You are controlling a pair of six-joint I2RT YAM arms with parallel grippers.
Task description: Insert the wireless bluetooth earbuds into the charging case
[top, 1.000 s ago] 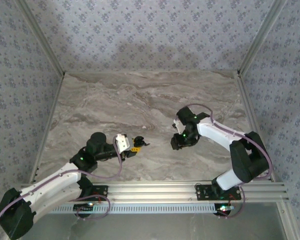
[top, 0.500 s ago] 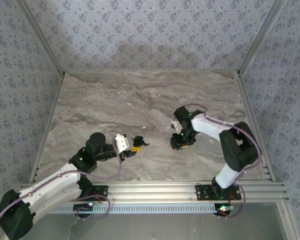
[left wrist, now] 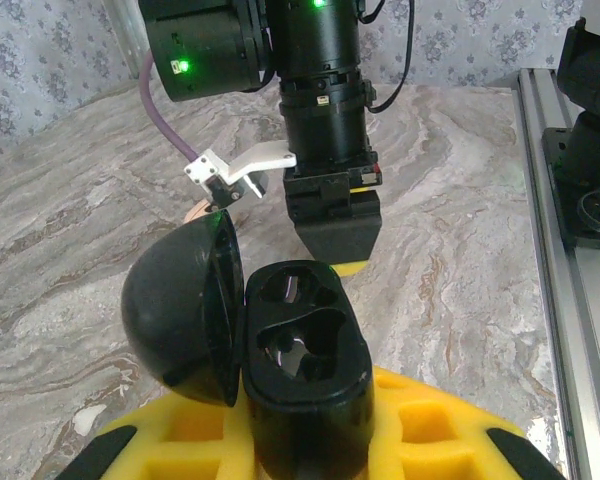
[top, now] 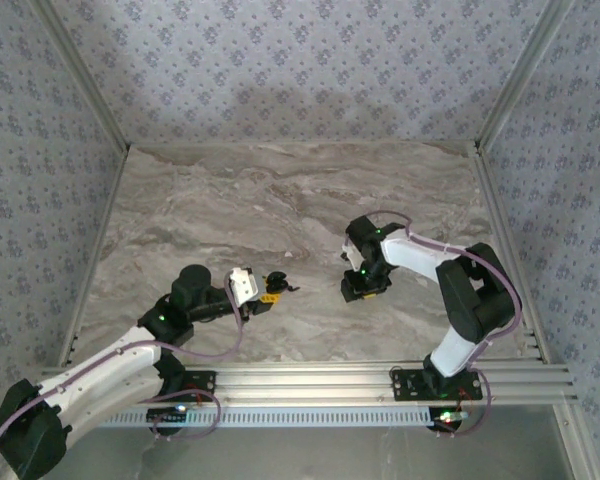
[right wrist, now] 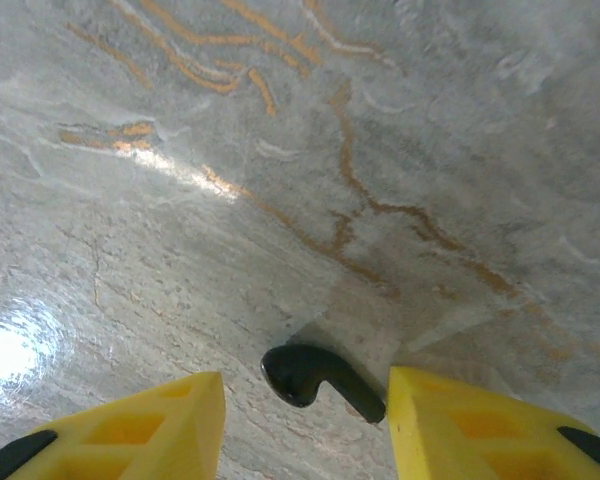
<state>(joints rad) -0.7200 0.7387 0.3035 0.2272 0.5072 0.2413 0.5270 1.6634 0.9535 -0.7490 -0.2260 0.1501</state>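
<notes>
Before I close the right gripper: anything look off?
Nothing stands out. One earbud lies flat on the table between the fingers of the open right gripper; the case sits open in the left gripper, sockets empty.

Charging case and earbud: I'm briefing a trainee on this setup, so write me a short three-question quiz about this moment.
1. True or false: the charging case held by the left gripper has its lid shut.
2. What lies between the fingers of the right gripper: A an earbud, B the charging case, C nothing?
3. Fill in: the earbud rests on the ___.
Key: 1 false; 2 A; 3 table.
</notes>
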